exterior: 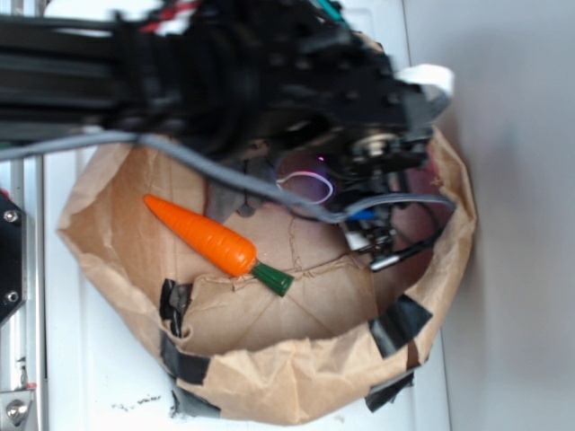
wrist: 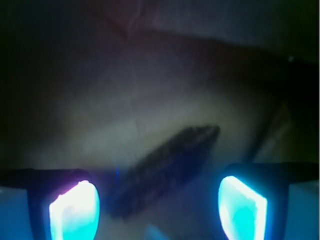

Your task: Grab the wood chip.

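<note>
In the exterior view the arm (exterior: 269, 81) fills the top of the frame, reaching down into a paper bag (exterior: 296, 377) where a carrot (exterior: 207, 238) lies left of centre; the wood chip is hidden there. In the wrist view the gripper (wrist: 157, 207) is spread wide, with the wood chip (wrist: 165, 167) lying diagonally between its glowing fingers (wrist: 74, 210), unheld. Closing and lifting remain.

One carrot (exterior: 214, 242) is lying in one paper bag (exterior: 296, 368). One wood chip (wrist: 165, 170) is showing between two glowing pads (wrist: 75, 210). One plush toy (exterior: 247, 193) is showing, mostly hidden. One arm (exterior: 225, 72) is reaching in.
</note>
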Robot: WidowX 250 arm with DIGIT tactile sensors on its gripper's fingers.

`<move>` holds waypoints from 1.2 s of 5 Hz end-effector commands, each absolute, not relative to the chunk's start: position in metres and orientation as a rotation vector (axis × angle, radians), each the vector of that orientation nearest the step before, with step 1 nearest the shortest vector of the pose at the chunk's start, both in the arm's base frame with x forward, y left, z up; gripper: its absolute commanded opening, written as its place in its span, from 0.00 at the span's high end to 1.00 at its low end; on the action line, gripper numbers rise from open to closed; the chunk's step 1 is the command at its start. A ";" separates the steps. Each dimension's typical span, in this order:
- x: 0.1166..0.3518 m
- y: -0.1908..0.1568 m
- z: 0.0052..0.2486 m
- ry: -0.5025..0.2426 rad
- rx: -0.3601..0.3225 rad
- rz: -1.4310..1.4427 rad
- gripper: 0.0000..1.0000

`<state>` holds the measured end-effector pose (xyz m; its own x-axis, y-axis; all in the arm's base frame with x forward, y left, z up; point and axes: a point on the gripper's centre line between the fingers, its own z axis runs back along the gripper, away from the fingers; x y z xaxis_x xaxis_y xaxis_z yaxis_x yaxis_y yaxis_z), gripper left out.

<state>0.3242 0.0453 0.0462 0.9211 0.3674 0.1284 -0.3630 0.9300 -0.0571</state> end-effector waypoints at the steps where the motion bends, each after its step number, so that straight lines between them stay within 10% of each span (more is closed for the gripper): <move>1: 0.341 0.044 0.031 -0.192 0.007 0.511 0.00; 3: 0.346 0.043 0.020 -0.233 0.077 0.556 0.00; 4: 0.350 0.045 0.020 -0.266 0.083 0.559 1.00; 6: 0.333 0.035 0.031 -0.308 0.079 0.526 1.00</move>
